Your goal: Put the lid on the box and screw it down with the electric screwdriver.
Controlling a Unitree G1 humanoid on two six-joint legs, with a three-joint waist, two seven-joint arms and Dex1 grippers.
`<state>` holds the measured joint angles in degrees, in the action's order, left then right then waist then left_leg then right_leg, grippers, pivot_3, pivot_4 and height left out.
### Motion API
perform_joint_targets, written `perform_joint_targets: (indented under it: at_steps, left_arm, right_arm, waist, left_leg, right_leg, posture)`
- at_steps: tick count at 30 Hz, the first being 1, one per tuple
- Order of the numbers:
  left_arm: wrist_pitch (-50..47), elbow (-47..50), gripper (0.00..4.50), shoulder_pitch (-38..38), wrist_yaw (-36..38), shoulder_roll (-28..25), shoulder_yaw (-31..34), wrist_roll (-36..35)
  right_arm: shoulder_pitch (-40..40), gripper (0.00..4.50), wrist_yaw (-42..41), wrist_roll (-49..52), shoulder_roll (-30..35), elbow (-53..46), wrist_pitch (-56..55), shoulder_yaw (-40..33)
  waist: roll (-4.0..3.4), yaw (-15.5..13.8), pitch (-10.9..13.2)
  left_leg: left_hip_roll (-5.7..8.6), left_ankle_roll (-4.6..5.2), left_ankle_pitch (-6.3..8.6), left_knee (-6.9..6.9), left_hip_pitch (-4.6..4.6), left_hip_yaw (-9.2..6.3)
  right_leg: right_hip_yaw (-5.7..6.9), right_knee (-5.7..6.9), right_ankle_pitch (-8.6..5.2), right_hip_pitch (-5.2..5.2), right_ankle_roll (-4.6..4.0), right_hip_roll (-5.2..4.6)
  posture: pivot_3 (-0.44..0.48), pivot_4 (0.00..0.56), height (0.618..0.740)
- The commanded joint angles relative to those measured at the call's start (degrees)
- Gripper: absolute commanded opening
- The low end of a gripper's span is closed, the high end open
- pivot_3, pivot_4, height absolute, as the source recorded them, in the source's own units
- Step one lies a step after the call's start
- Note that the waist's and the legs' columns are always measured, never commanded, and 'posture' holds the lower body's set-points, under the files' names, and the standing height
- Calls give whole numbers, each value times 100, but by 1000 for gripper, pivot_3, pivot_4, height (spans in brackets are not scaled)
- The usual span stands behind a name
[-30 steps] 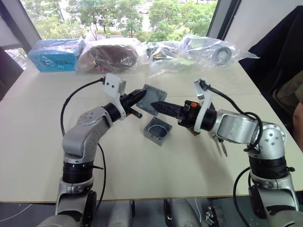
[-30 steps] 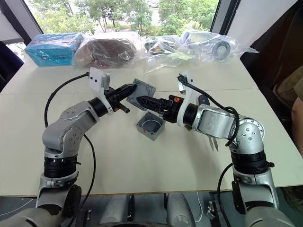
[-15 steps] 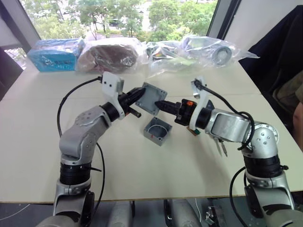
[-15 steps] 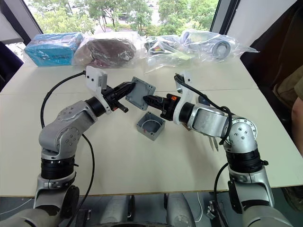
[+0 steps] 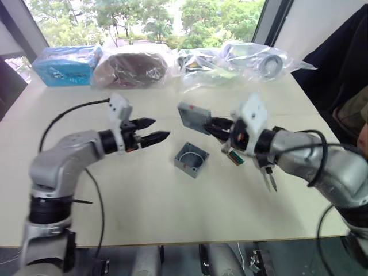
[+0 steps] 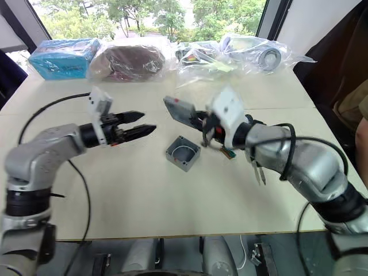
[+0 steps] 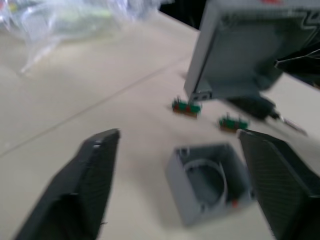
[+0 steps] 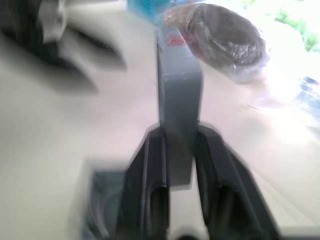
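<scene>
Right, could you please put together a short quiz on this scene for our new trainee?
1. True or false: the left claw is clamped on the lid.
2. Where is the box? A) resting on the table, open side up; B) in the left claw; C) already closed by the lid.
3. Which claw holds the lid?

Key:
1. False. The left claw is open and holds nothing.
2. A.
3. The right claw, which holds the lid off the table, above and behind the box.
</scene>
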<state>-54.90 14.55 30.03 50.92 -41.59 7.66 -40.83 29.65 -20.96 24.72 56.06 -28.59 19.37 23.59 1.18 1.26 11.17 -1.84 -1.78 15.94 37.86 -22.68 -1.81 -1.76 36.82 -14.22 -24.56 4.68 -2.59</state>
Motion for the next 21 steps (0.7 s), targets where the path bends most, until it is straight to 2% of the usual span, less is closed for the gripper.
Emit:
perform_joint_targets:
  at_steps: [1,2,5,7,11,21]
  left_arm:
    - [51,-122,4478,24,1028,-607,-101,-231]
    - [113,-177,4478,14,1190,-728,-148,-197]
    - [633,-389,4478,-14,1750,-1114,-436,171]
    - [866,-456,4478,-17,1969,-1248,-572,322]
    - [1224,-554,4478,-48,2329,-1436,-709,536]
    - [1445,-644,4478,-128,2428,-1436,-685,723]
  right_arm:
    - [-91,182,-195,-2339,-63,635,-2403,185]
    - [-117,182,-186,-2692,-133,819,-2802,177]
    - [-33,182,445,-4611,-204,1446,-4211,320]
    - [-56,182,740,-5270,-348,1748,-4668,254]
    - [-237,182,1132,-5973,-621,2203,-5157,86]
    - [-681,182,1487,-7011,-1154,2245,-4838,-354]
  waist:
    - [-2,2,3]
    - [-2,1,4]
    - [-2,-9,4]
    - [-2,-11,4]
    - [2,-17,4]
    - [3,-10,5]
  left_leg:
    - [0,0,0,0,-1,4]
    - [1,-1,0,0,-3,10]
    - [2,-1,-1,2,-2,15]
    - [2,-2,-1,3,-1,16]
    - [2,-2,-2,3,-2,21]
    - [3,-2,-2,8,13,37]
  right_leg:
    - [-2,0,0,-1,0,-3]
    - [-6,0,1,-5,-1,-4]
    - [-12,0,-1,-6,-6,-4]
    - [-14,0,-1,-6,-9,-4]
    - [-23,3,0,-6,-12,-3]
    - [-50,24,1,-6,-11,0]
  posture:
    - [0,150,740]
    - [0,150,740]
    - [0,150,740]
    - [0,150,740]
    - [0,150,740]
    - [0,150,740]
